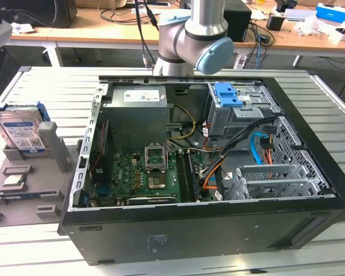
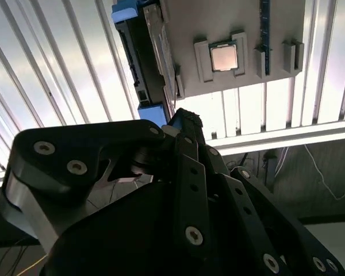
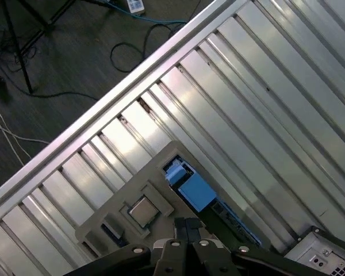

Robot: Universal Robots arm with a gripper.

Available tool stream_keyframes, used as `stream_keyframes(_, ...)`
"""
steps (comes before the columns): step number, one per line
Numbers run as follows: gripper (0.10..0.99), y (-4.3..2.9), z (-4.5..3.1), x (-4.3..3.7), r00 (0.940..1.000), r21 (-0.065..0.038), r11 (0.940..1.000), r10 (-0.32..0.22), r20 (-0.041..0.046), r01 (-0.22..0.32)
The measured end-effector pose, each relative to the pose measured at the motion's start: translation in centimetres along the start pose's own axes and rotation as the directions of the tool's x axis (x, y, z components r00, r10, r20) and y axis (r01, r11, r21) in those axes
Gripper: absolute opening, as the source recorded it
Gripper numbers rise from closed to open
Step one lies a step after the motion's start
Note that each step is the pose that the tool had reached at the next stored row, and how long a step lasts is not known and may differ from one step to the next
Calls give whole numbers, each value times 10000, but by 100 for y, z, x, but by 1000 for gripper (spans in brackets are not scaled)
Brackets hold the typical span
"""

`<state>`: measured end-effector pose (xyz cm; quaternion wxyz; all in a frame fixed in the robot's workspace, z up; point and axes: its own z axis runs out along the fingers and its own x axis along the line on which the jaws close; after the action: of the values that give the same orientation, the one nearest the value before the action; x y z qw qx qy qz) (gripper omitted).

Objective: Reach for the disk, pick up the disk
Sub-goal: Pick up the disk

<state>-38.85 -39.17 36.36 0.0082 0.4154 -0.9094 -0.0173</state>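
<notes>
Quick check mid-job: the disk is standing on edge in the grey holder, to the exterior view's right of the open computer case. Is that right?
Not quite. The disk does stand on edge in the grey holder, but the holder sits to the exterior view's left of the open computer case, not its right. The exterior view shows this.

Robotics lab: open computer case on slatted metal table, cable-strewn benches behind.
</notes>
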Motion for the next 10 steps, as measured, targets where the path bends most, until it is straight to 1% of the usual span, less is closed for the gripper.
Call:
stream_keyframes(1,106,0,0,0,9998,0,9998,-213,-8,213)
stream_keyframes(3,106,0,0,0,9994,0,9994,-357,-13,357)
stream_keyframes(5,106,0,0,0,9979,-1,9979,-643,-25,643)
stream_keyframes(10,106,0,0,0,9956,-1,9957,-931,-36,931)
